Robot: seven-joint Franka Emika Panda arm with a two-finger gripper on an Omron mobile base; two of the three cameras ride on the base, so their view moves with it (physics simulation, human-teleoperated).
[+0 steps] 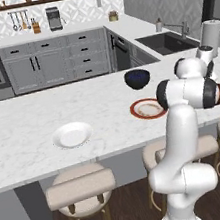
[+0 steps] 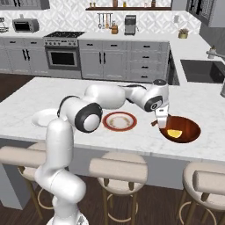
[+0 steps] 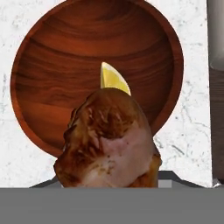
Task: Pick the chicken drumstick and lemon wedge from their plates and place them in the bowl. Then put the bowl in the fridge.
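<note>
The tool (image 2: pixel 161 124) pinches the chicken drumstick (image 3: pixel 109 140) between its fingers, holding it above the near rim of the brown bowl (image 3: pixel 52 57) on the counter (image 2: pixel 26 94). The lemon wedge (image 3: pixel 113 79) lies inside the bowl. The red-rimmed plate (image 2: pixel 119 121) sits just beside the bowl, and the white plate (image 1: pixel 72 135) lies well apart.

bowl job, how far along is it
Done: the lemon wedge lies in the bowl. In hand: the pincer holds the chicken drumstick over the bowl's near rim, not yet released. Left: drop it in, then carry the bowl to the fridge.
</note>
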